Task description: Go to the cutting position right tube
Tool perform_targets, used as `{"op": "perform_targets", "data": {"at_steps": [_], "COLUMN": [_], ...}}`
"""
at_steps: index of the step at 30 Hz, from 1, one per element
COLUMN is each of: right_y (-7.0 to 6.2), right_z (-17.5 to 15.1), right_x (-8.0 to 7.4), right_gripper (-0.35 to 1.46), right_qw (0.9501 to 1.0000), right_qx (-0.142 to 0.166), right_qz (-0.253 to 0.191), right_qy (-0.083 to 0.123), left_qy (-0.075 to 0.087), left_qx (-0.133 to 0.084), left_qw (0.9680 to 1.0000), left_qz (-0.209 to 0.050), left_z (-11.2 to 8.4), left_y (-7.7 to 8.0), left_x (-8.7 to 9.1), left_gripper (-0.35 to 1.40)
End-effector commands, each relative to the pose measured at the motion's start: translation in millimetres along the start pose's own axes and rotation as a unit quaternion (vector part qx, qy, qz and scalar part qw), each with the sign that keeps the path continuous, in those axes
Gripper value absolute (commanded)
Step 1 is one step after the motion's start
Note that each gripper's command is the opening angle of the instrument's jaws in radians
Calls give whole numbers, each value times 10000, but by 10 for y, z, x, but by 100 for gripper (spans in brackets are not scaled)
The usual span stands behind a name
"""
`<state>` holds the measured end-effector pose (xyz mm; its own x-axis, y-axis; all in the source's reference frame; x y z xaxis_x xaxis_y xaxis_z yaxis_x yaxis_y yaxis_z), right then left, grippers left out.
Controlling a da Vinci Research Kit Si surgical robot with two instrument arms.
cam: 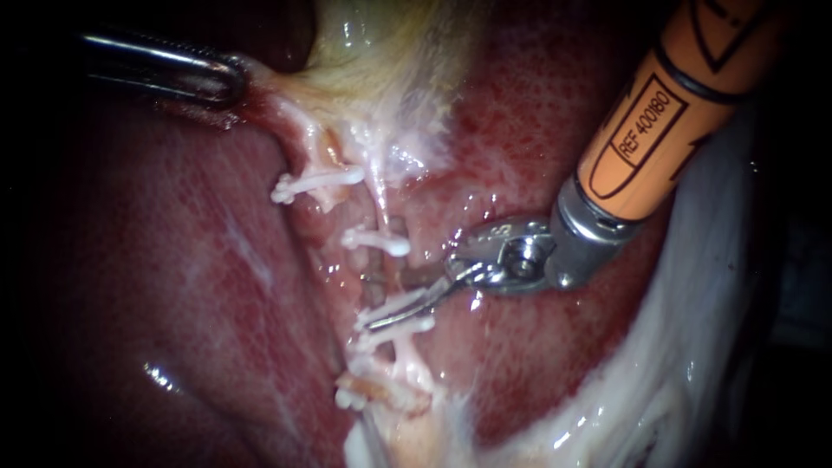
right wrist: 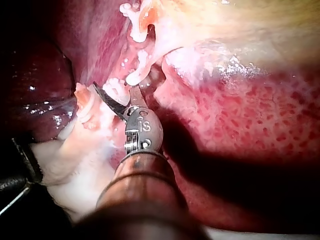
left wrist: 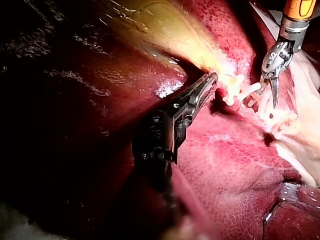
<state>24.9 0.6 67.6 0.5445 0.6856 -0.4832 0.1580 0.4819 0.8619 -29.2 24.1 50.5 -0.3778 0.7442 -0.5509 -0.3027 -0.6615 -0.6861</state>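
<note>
The right instrument (cam: pixel 383 299) has its blades open astride the right tube (cam: pixel 380 208), between the upper clip (cam: pixel 374 240) and the lower clip (cam: pixel 397 322); the left instrument (cam: pixel 227 82) grips the gallbladder (cam: pixel 390 52); best to square the blades across the tube, clear of both clips.

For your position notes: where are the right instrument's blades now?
Endoscope view, centre: the right instrument comes from upper right, its open blades at the tube between two white clips.

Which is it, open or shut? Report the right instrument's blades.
Open. In the right wrist view the right instrument has its two blades spread in a V, and a white clip shows in the gap between them.
</note>
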Motion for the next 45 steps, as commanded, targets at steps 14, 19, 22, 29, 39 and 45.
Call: {"op": "perform_targets", "data": {"at_steps": [14,19,22,29,39,45], "right_y": [7,12,16,18,5,-17], "right_z": [16,27,35,48,54,55], "right_x": [6,10,13,21,26,36], "right_gripper": [135,135,135,135,135,135], "right_qw": [9975,9949,9929,9908,9890,9872], "right_qx": [627,889,1033,1158,1261,1367], "right_qz": [86,74,70,77,64,74], "right_qy": [306,474,582,703,765,815], "left_qy": [0,0,0,0,0,0], "left_qx": [-1,-1,-1,-1,0,-2], "left_qw": [10000,10000,10000,10000,10000,10000], "left_qz": [-1,-1,-2,-2,-2,-1], "left_z": [0,0,1,1,1,1], "left_y": [0,0,0,0,0,-1], "left_x": [0,0,0,0,1,0], "left_gripper": [-35,-35,-35,-35,-35,-35]}}
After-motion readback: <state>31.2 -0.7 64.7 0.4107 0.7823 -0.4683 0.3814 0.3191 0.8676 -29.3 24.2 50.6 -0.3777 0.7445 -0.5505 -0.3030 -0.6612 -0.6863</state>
